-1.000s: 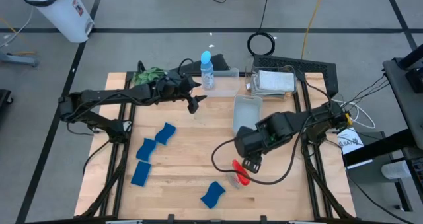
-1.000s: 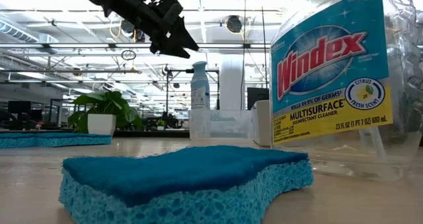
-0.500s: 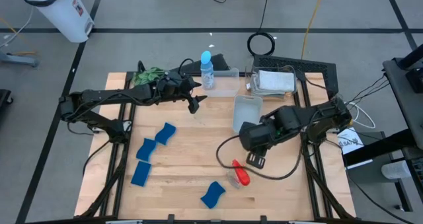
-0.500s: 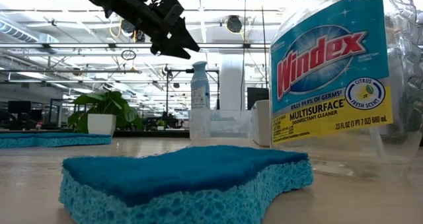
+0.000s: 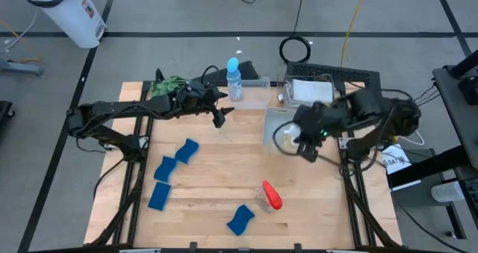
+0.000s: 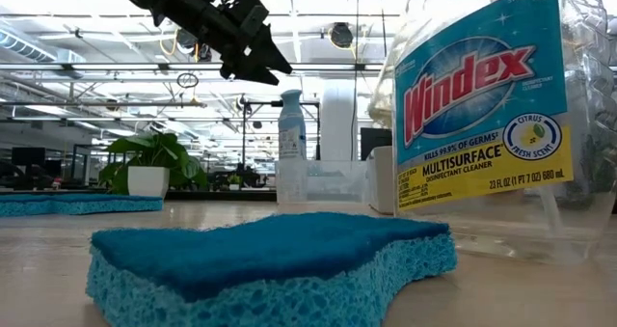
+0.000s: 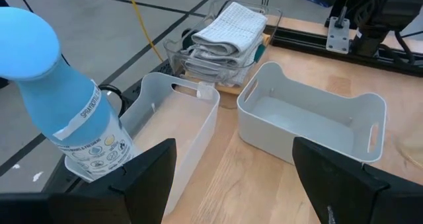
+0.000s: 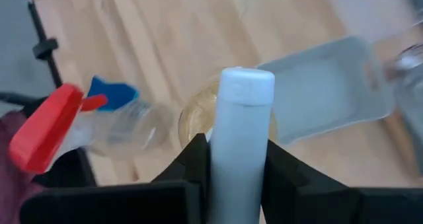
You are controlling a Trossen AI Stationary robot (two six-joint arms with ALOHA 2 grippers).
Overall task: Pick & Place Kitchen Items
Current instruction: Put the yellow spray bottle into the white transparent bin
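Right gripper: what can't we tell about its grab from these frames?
- White-top bottle: right wrist view, body hidden behind its cap and the right gripper shut on it.
- High view: that bottle is a pale blur, label unreadable.
- Low view: spray bottle blocks the right side, top cut by the edge; right gripper unseen.
- Left gripper waits open, back left.

You've got blue sponges (image 5: 186,149) on pale wood table (image 5: 209,208), red-topped clear spray bottle (image 5: 269,196), light-blue-capped bottle (image 5: 234,78), white-capped bottle (image 8: 242,135) between black fingers, white bins (image 7: 310,118), grey checked cloths (image 7: 225,32), green plant (image 5: 170,83).
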